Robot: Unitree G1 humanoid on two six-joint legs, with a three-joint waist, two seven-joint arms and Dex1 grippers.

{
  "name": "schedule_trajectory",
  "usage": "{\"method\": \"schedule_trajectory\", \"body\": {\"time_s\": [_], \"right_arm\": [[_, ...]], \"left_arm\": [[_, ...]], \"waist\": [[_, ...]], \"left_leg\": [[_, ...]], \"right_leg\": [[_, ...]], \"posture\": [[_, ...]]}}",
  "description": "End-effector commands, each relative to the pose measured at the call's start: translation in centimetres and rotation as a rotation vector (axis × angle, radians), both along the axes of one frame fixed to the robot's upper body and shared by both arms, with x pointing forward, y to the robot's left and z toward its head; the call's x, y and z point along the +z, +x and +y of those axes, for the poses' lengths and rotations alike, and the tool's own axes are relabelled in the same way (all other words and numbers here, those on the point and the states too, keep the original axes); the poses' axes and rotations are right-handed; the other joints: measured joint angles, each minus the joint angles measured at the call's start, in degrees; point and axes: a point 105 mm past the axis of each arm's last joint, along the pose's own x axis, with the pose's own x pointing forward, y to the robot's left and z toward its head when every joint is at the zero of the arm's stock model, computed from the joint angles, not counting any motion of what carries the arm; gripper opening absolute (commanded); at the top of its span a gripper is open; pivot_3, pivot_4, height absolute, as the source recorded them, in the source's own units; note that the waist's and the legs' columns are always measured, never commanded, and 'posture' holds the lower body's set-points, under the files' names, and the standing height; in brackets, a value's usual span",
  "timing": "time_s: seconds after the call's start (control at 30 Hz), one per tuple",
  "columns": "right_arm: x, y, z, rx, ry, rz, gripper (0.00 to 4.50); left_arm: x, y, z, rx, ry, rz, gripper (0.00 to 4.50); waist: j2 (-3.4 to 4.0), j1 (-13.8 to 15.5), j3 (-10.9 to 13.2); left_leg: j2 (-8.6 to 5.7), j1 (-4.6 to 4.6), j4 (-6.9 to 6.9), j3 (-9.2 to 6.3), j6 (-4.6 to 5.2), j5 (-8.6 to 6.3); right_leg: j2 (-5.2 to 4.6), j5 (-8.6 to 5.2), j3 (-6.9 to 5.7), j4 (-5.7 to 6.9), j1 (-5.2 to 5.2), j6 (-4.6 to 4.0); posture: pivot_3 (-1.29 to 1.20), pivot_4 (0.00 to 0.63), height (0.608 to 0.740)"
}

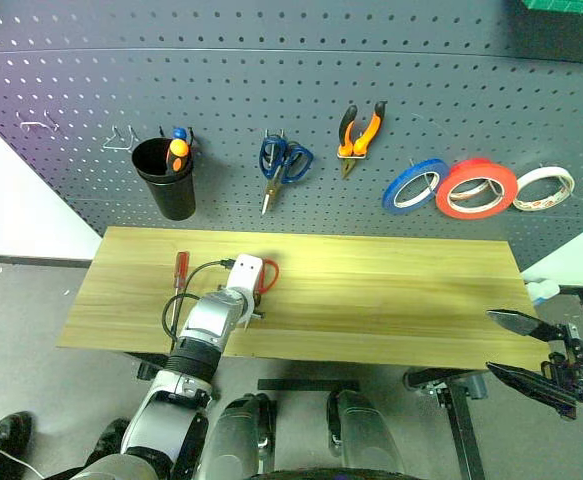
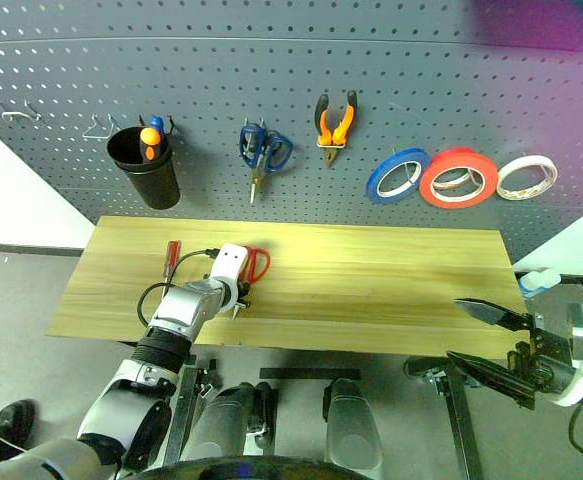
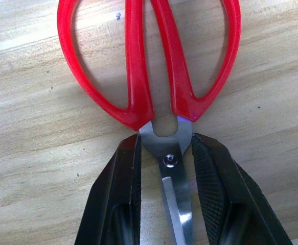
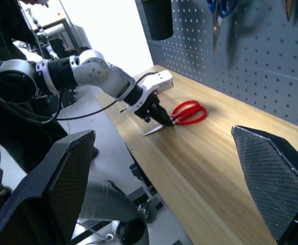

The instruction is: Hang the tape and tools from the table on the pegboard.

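Note:
On the table (image 1: 391, 300) lie the red-handled scissors (image 3: 149, 66), and my left gripper (image 3: 165, 140) is shut on them, its two black fingers pressed against the steel on either side of the pivot. The red-handled screwdriver (image 1: 180, 268) lies just left of that hand. My right gripper (image 1: 491, 343) hangs open, holding nothing, at the table's right end. The red-orange tape (image 1: 476, 187) and the orange-and-black pliers (image 1: 359, 130) hang on the pegboard (image 1: 271, 70).
Also on the pegboard are blue-handled scissors (image 1: 284, 162), a black cup (image 1: 166, 178) with tools in it, a blue roll (image 1: 414, 186) and a white roll (image 1: 543, 188). Bare hooks (image 1: 119, 140) sit at the far left.

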Motion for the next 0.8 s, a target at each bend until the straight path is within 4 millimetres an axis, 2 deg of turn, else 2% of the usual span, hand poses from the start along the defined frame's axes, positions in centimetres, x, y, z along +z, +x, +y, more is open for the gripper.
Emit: {"method": "schedule_trajectory", "body": {"time_s": [0.03, 0.3, 0.53, 0.67, 0.8], "right_arm": [[0.7, -0.4, -0.5, 0.018, -0.004, -0.042, 4.5], [0.7, -0.6, 1.2, 0.078, 0.029, -0.028, 4.5], [0.7, 0.0, 1.5, 0.089, 0.043, -0.039, 4.5], [0.1, -0.2, 1.8, 0.089, 0.032, -0.049, 4.5], [-0.1, -0.1, 2.0, 0.089, 0.028, -0.058, 4.5]], "left_arm": [[-0.9, -0.9, 0.2, -0.01, 0.018, -0.016, 1.1], [2.0, -1.7, -0.9, -0.149, -0.013, -0.244, 1.1], [4.2, -1.5, 0.0, -0.159, -0.012, -0.387, 1.1], [5.4, -2.3, -1.3, -0.249, -0.051, -0.463, 1.1], [6.1, -2.4, -1.0, -0.283, -0.002, -0.533, 1.1]], "waist": [[0.05, -0.01, -0.02], [0.26, -0.02, -0.13], [0.29, 0.14, -0.15], [0.33, 0.12, -0.2], [0.34, 0.11, -0.21]], "left_leg": [[0.0, 0.0, -0.01, 0.0, 0.0, 0.0], [0.01, -0.2, 0.02, 0.0, -0.02, -0.01], [-0.03, -0.25, 0.02, 0.0, -0.01, 0.0], [-0.05, -0.26, 0.02, 0.01, 0.0, 0.0], [-0.06, -0.26, 0.07, 0.03, 0.0, 0.01]], "right_leg": [[0.0, 0.0, 0.0, 0.0, 0.0, 0.0], [-0.03, 0.01, 0.01, 0.02, -0.2, -0.01], [-0.1, 0.01, 0.01, 0.01, -0.26, -0.02], [-0.1, 0.01, 0.0, 0.01, -0.25, -0.01], [-0.1, 0.02, -0.01, 0.06, -0.25, 0.0]], "posture": [[-0.26, 0.204, 0.74], [-0.24, 0.187, 0.74], [-0.23, 0.173, 0.74], [-0.22, 0.164, 0.74], [-0.22, 0.156, 0.74]]}}
